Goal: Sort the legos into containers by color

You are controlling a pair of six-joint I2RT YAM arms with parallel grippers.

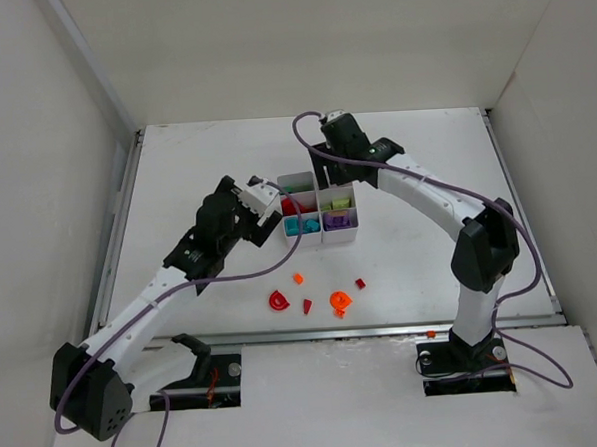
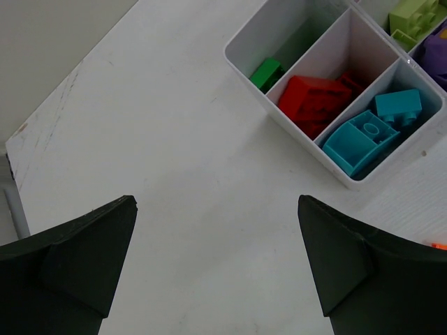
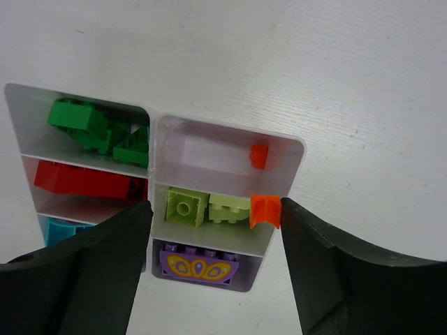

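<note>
The white containers (image 1: 341, 238) stand mid-table, holding sorted legos. In the right wrist view, dark green legos (image 3: 98, 125), red ones (image 3: 87, 181) and a teal one (image 3: 63, 230) fill the left column. The right column holds a small orange piece (image 3: 259, 156), lime bricks (image 3: 187, 207) and a purple brick (image 3: 199, 265). My right gripper (image 3: 213, 209) hangs open above the right column. A curved orange piece (image 3: 265, 211) rests against its right finger only, over the lime compartment's edge. My left gripper (image 2: 216, 202) is open and has nothing in it, above bare table left of the containers (image 2: 276, 112).
Loose legos lie on the table in front of the containers: a red curved piece (image 1: 280, 301), a small orange one (image 1: 297, 278), a dark red one (image 1: 307, 305), an orange one (image 1: 341, 301) and a red one (image 1: 361, 282). White walls enclose the table.
</note>
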